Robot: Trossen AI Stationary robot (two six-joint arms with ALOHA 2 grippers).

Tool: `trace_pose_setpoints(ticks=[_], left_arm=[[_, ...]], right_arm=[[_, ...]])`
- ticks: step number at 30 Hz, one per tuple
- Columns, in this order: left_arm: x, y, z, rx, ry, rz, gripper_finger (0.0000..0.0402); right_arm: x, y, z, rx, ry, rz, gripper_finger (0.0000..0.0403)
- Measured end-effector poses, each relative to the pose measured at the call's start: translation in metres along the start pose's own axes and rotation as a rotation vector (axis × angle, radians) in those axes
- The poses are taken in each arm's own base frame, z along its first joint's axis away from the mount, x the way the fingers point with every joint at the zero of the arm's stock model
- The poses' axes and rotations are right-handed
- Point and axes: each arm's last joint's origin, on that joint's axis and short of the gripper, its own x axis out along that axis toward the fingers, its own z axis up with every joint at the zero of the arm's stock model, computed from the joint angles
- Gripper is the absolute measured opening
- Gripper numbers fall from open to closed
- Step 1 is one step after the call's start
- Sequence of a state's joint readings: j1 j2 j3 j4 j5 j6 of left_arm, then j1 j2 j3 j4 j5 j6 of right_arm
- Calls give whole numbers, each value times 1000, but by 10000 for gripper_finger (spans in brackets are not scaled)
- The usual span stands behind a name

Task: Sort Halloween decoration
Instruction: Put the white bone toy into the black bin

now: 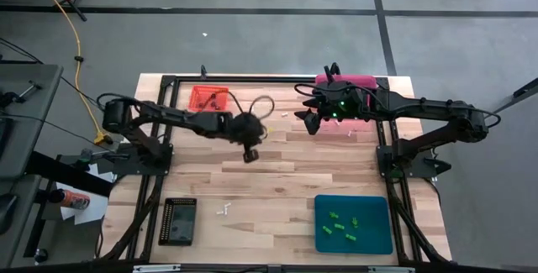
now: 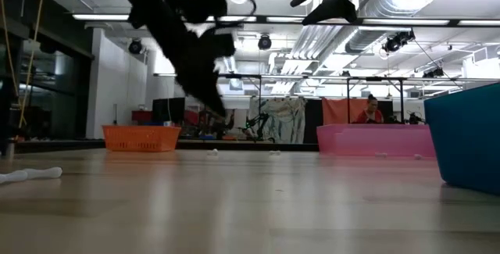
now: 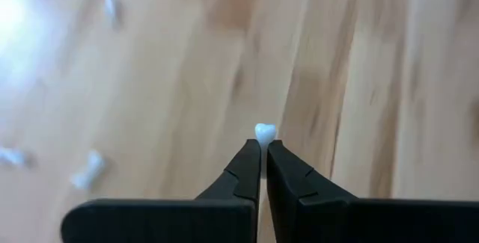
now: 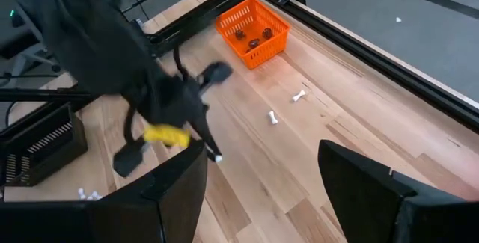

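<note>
The left gripper (image 3: pixel 263 153) pinches a tiny white bone trinket (image 3: pixel 264 131) at its fingertips, raised over mid-table, probably so it can travel to a tray. Other white bones (image 4: pixel 299 96) lie loose near the orange tray (image 4: pixel 253 31). The right gripper (image 4: pixel 262 183) hangs spread and empty beside the pink tray (image 1: pixel 357 81)

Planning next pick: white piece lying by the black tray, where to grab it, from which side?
Take the white piece at its middle, straight from above, fingers across its length: it lies flat and long on bare table, clear of the black tray. The left gripper is shut on a white trinket; the right gripper is open.
</note>
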State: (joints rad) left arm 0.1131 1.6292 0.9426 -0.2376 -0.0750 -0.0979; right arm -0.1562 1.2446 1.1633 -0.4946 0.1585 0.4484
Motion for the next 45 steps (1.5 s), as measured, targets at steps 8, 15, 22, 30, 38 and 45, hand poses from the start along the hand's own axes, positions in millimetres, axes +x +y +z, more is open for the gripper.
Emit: trace_pose_setpoints(ticks=[8,15,22,30,38,45], left_arm=[[-93,21,48,-76,-377,-25,0],[-191,18,57,-168,-810,-128,0],[-221,13,49,-192,-901,-129,0],[-215,6,49,-174,-874,-154,0],[-212,4,49,-80,-853,-156,0],[-213,5,49,-34,-859,-138,0]], right_arm=[[0,0,0,-15,2,-1,248],[0,2,4,-112,-37,16,248],[1,7,12,-255,-126,67,236],[9,18,22,-270,-223,240,23],[5,46,25,-414,-377,388,5],[9,52,16,-516,-340,388,2]])
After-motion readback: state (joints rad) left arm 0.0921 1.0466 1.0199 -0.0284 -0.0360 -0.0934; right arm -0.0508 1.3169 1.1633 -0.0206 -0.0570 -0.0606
